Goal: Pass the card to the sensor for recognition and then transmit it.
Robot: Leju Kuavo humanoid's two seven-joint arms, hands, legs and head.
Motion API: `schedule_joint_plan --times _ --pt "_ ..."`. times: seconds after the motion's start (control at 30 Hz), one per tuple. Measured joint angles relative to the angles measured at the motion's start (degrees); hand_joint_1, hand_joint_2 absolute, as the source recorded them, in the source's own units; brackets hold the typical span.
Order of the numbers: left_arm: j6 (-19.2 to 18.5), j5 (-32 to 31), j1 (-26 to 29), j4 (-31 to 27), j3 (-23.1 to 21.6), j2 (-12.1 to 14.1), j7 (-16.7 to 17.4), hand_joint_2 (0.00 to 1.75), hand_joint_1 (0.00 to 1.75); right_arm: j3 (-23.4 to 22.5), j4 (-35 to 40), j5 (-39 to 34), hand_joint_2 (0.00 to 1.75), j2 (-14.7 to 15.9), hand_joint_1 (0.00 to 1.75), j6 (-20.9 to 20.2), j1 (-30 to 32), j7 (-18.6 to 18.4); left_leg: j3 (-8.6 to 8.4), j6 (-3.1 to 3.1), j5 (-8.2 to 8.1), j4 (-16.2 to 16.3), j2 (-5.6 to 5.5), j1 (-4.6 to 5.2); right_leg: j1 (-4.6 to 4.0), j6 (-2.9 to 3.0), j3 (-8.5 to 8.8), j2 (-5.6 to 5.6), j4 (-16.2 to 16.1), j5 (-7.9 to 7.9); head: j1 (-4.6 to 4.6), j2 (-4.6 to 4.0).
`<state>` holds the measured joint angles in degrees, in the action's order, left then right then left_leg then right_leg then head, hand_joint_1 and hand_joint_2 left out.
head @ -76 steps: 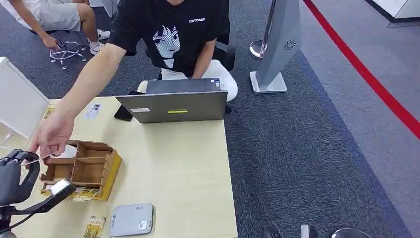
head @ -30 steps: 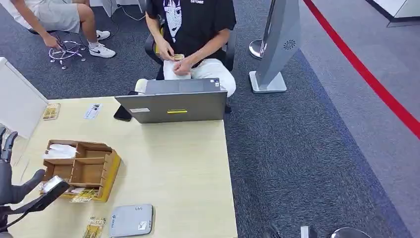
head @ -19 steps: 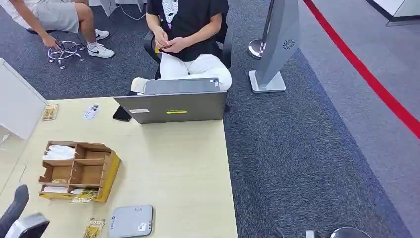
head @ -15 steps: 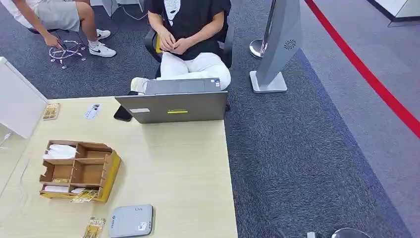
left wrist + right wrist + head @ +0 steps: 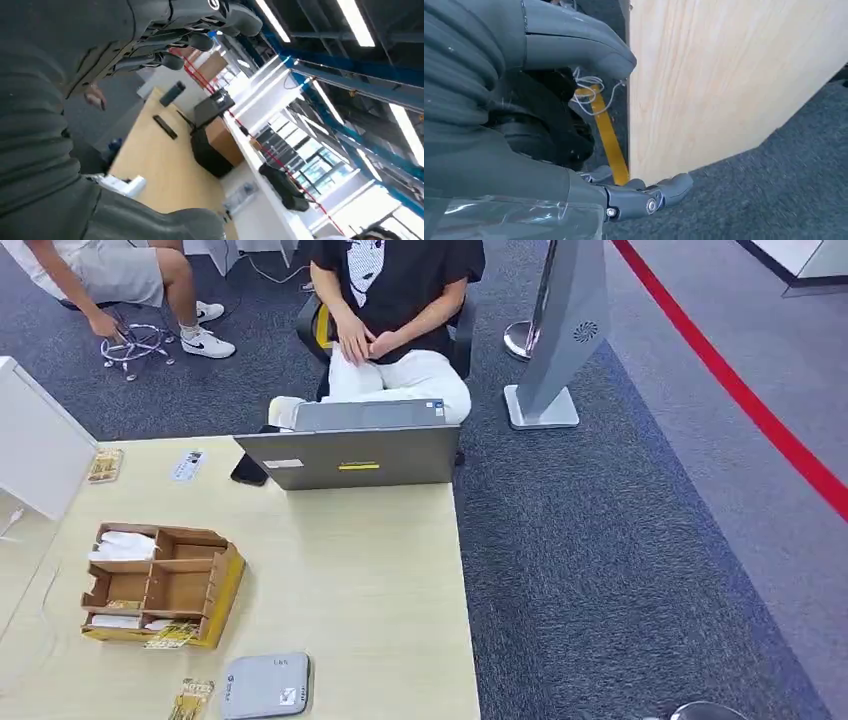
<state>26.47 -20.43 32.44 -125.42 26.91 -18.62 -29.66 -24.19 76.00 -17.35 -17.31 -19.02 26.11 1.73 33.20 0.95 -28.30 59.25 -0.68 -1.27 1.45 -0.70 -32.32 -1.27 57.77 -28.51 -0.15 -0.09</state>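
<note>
Lacking left hand [image 5: 165, 35] over table [image 5: 350, 570] seen earlier; empty, fingers apart.

The table [image 5: 370, 570] is pale wood grain. On it sit a brown cardboard organizer [image 5: 160, 585] with a yellow side, a light grey card reader [image 5: 265, 685], a grey laptop [image 5: 350, 455] bearing a yellow sticker, and a black phone [image 5: 247, 470]. The carpet [image 5: 620, 540] is dark blue-grey, crossed by a red stripe [image 5: 740, 390]. The seated person [image 5: 395, 310] wears a black printed T-shirt and white trousers. Both the left hand [image 5: 165, 35] and right hand [image 5: 574, 125] are grey.
</note>
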Motion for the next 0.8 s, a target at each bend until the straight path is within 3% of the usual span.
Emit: schedule_joint_plan --times 0.1,0.17,0.33,0.37,0.4,0.47,0.5,0.53,0.67,0.8 --pt "0.0 0.4 1.1 3.2 0.2 -0.6 3.0 1.75 0.00 -0.6 0.2 -0.1 1.75 0.0 0.00 0.9 0.0 0.0 -0.02 0.00 -0.02 0.0 0.00 0.04 0.03 -0.01 0.01 0.00 0.0 -0.01 0.02 0.00" --pt "0.2 4.5 1.6 6.6 0.3 -0.9 6.8 1.75 0.00 -0.6 0.6 -0.7 1.75 0.0 0.00 1.8 0.1 -0.4 -0.03 0.00 -0.02 0.0 0.01 0.04 0.03 -0.01 0.01 -0.01 0.0 -0.01 -0.02 0.00" --pt "0.3 26.4 2.5 13.2 0.3 -1.6 20.3 1.75 0.00 -0.7 1.7 -0.9 1.75 0.0 0.00 2.1 0.3 -1.6 -0.03 0.00 -0.02 0.0 0.01 0.02 0.02 -0.02 0.02 0.01 0.0 -0.03 0.00 0.00" --pt "0.6 30.2 2.7 14.5 0.3 -1.7 23.4 1.75 0.09 -0.8 1.7 -0.6 1.75 0.0 0.00 1.7 0.3 -1.7 -0.02 0.00 -0.02 0.0 0.00 0.02 0.02 -0.02 0.03 0.01 0.0 -0.03 -0.02 0.00" --pt "0.8 33.6 2.9 15.6 0.3 -1.8 26.4 1.75 1.75 -1.0 1.7 -0.1 1.75 0.0 0.00 1.1 0.3 -1.9 -0.02 0.00 -0.02 0.0 0.00 0.02 0.02 -0.02 0.04 0.01 0.0 -0.03 0.00 0.00" --pt "1.1 39.7 3.4 18.5 0.3 -1.9 31.9 1.75 1.75 -1.5 1.7 1.0 1.75 0.0 0.02 -0.5 0.1 -2.0 -0.02 0.00 -0.02 0.0 0.00 0.03 0.03 -0.02 0.04 0.01 0.0 -0.03 -0.02 0.00" --pt "1.7 40.4 3.6 20.1 0.3 -2.0 33.5 1.75 1.75 -1.8 1.7 1.3 1.75 0.0 1.45 -1.4 0.0 -2.0 -0.02 0.00 -0.03 0.0 0.01 0.03 0.03 -0.02 0.04 0.01 0.0 -0.03 0.00 0.00" --pt "2.7 40.8 3.8 21.4 0.3 -2.1 35.1 1.75 1.75 -2.0 1.7 1.4 1.75 0.0 1.75 -2.0 -0.1 -2.0 -0.03 -0.01 -0.03 0.0 0.00 0.03 0.03 -0.02 0.04 0.01 0.0 -0.03 0.00 0.00" --pt "7.9 39.6 4.8 26.2 -0.9 -2.5 41.6 1.75 1.75 -2.2 1.7 1.1 1.75 0.0 1.75 -3.6 -0.1 -2.0 -0.05 0.00 -0.05 0.0 0.00 0.04 0.03 -0.03 0.01 0.01 0.0 -0.04 -0.02 0.00" --pt "8.7 37.4 5.1 29.4 -2.8 -2.6 44.3 1.75 1.75 -2.5 1.7 0.9 1.75 0.0 1.75 -3.8 -0.2 -1.9 -0.08 0.00 -0.05 0.0 -0.03 0.04 0.03 -0.05 0.02 0.04 0.0 -0.06 0.00 0.00"
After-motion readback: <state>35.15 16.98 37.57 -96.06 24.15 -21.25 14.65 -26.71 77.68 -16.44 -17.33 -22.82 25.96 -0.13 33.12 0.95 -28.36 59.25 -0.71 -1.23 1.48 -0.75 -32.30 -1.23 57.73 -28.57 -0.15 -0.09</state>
